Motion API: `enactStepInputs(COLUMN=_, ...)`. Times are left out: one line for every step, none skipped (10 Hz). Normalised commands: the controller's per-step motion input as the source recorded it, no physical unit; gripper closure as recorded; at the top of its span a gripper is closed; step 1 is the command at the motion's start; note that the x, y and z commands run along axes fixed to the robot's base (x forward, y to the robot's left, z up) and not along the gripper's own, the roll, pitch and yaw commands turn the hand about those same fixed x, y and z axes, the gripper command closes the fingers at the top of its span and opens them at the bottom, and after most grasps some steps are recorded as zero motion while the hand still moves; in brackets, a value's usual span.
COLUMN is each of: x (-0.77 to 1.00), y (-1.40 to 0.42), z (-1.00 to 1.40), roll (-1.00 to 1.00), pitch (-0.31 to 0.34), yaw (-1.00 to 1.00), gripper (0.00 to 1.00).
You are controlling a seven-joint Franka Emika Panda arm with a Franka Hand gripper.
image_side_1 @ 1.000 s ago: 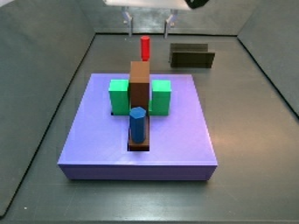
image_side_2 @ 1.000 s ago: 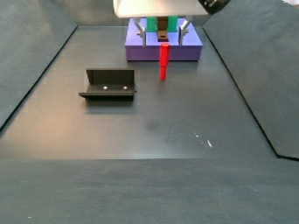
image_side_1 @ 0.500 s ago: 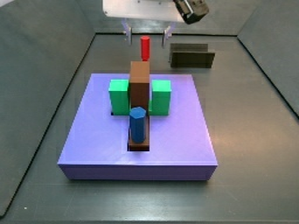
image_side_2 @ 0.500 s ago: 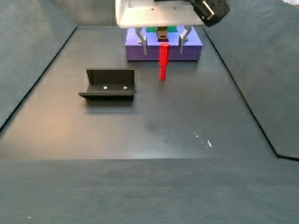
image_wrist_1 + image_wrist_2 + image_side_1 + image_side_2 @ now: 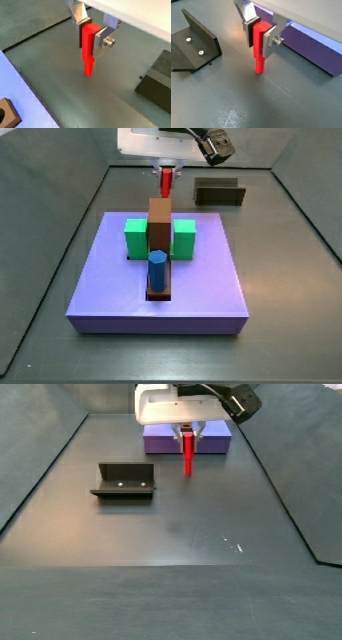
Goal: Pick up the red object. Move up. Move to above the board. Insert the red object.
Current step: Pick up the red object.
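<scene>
Gripper [image 5: 260, 31] down around the red peg [image 5: 258, 50], silver fingers [image 5: 100, 39] pressed against its upper part on both sides, so it looks clamped on. The peg stands upright on the dark floor [image 5: 174, 524], just off the purple slab [image 5: 158, 278], its foot appearing to touch the floor. The hold sits high, and that's the worry: a weak pinch there could let the peg pivot or slide on the lift. A tilted peg would then catch the brown board [image 5: 160, 223] between the green blocks [image 5: 136, 238] rather than drop in. The blue peg [image 5: 156, 270] already stands at the board's near end. The fixture [image 5: 124, 481] sits well to the right.
</scene>
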Motion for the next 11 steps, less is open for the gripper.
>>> enactStepInputs(x=0.00, y=0.00, z=0.00, roll=0.00, pitch=0.000, yaw=0.00, gripper=1.00)
enactStepInputs(x=0.00, y=0.00, z=0.00, roll=0.00, pitch=0.000, yaw=0.00, gripper=1.00)
enactStepInputs(x=0.00, y=0.00, z=0.00, roll=0.00, pitch=0.000, yaw=0.00, gripper=1.00)
enactStepInputs(x=0.00, y=0.00, z=0.00, roll=0.00, pitch=0.000, yaw=0.00, gripper=1.00)
enactStepInputs(x=0.00, y=0.00, z=0.00, roll=0.00, pitch=0.000, yaw=0.00, gripper=1.00)
enactStepInputs(x=0.00, y=0.00, z=0.00, roll=0.00, pitch=0.000, yaw=0.00, gripper=1.00)
enactStepInputs(x=0.00, y=0.00, z=0.00, roll=0.00, pitch=0.000, yaw=0.00, gripper=1.00)
enactStepInputs(x=0.00, y=0.00, z=0.00, roll=0.00, pitch=0.000, yaw=0.00, gripper=1.00)
enactStepInputs(x=0.00, y=0.00, z=0.00, roll=0.00, pitch=0.000, yaw=0.00, gripper=1.00)
enactStepInputs(x=0.00, y=0.00, z=0.00, roll=0.00, pitch=0.000, yaw=0.00, gripper=1.00)
enactStepInputs(x=0.00, y=0.00, z=0.00, roll=0.00, pitch=0.000, yaw=0.00, gripper=1.00)
